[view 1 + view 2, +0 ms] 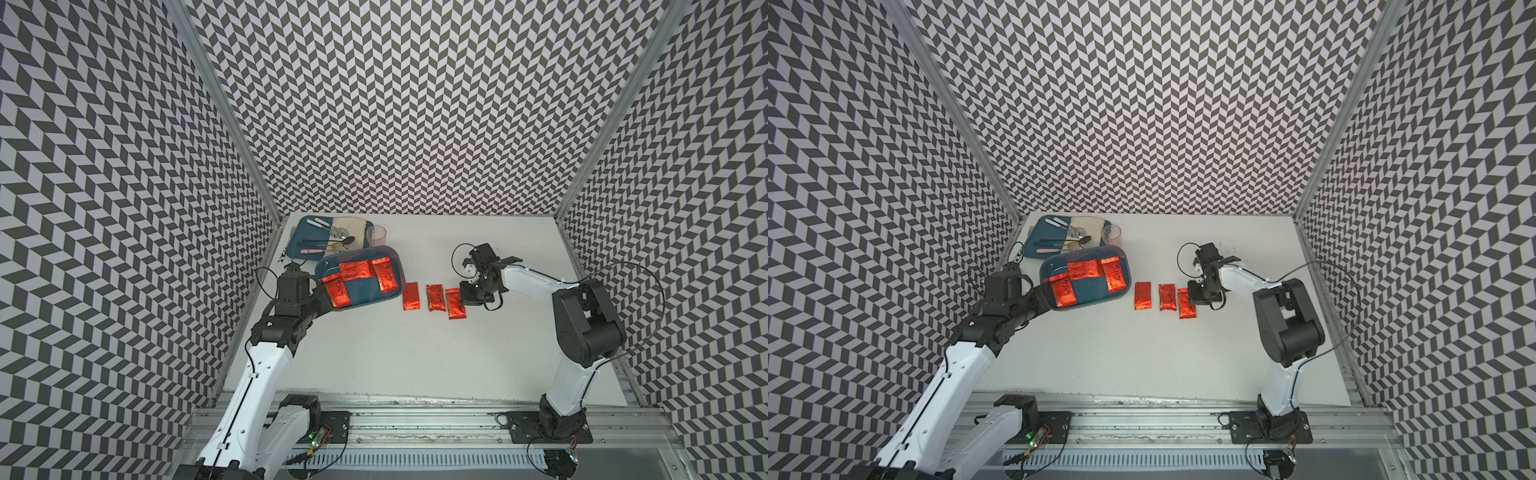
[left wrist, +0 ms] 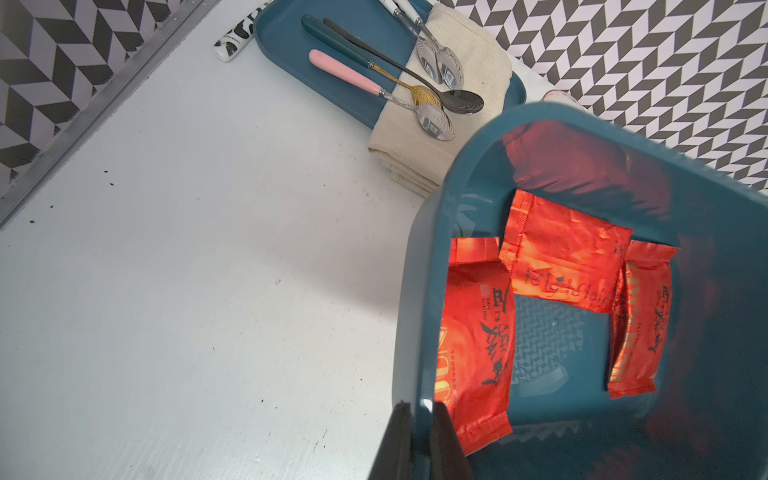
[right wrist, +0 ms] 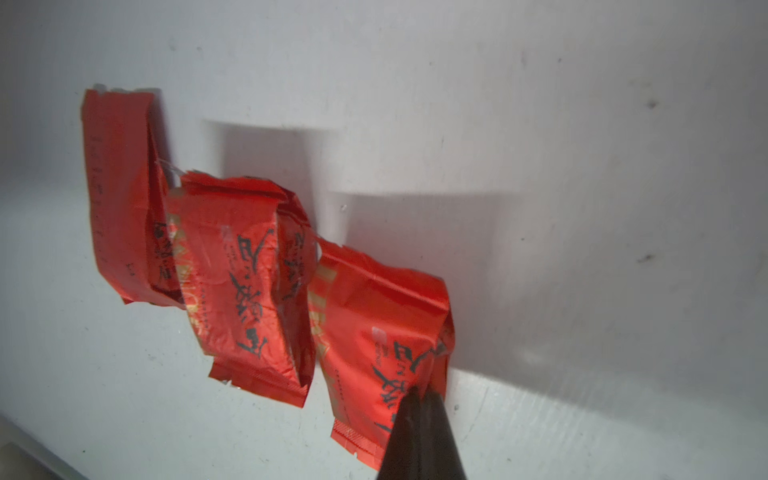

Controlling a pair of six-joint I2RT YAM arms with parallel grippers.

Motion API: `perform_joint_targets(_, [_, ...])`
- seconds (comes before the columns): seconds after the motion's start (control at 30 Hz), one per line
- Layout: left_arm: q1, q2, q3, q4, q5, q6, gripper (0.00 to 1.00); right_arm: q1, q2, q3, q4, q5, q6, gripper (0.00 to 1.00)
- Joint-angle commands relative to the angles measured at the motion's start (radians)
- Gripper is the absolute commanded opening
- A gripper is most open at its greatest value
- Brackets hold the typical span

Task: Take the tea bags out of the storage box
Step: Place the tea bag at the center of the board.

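White table (image 1: 374,353), three tea bags (image 1: 435,297), blue tray (image 1: 300,231), clear cup (image 1: 376,237)

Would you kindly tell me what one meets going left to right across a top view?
Left end effector, storage box, on the table first tea bag, second tea bag, third tea bag, right end effector.

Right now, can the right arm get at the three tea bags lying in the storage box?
Probably not yet: the right claw is shut on another tea bag. Once that is released, likely yes. The storage box is open-topped, and the left claw grips only its far rim.
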Motion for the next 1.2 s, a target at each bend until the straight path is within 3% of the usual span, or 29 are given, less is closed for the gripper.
perform_joint_targets(0.0, [-0.004, -0.017, 0.002, 0.051, 0.011, 0.001, 0.00, -0.020, 0.019, 0.043, -0.007, 0.056, -0.027, 0.00])
perform_joint_targets(0.57, [-0.008, -0.012, 0.002, 0.049, 0.001, -0.002, 0.00, -0.042, 0.099, 0.104, -0.007, 0.027, -0.055, 0.00])
perform_joint_targets(0.83, [-0.009, -0.010, 0.003, 0.048, 0.000, -0.003, 0.00, -0.044, 0.090, 0.105, -0.014, 0.054, -0.042, 0.10])
perform_joint_targets(1.0, [-0.011, -0.007, 0.003, 0.048, 0.000, -0.003, 0.00, -0.043, 0.064, 0.113, -0.024, 0.067, -0.032, 0.28])
perform_joint_targets(1.17, [-0.014, -0.007, 0.004, 0.047, -0.001, -0.004, 0.00, -0.044, 0.011, 0.146, -0.046, 0.073, -0.013, 0.30])
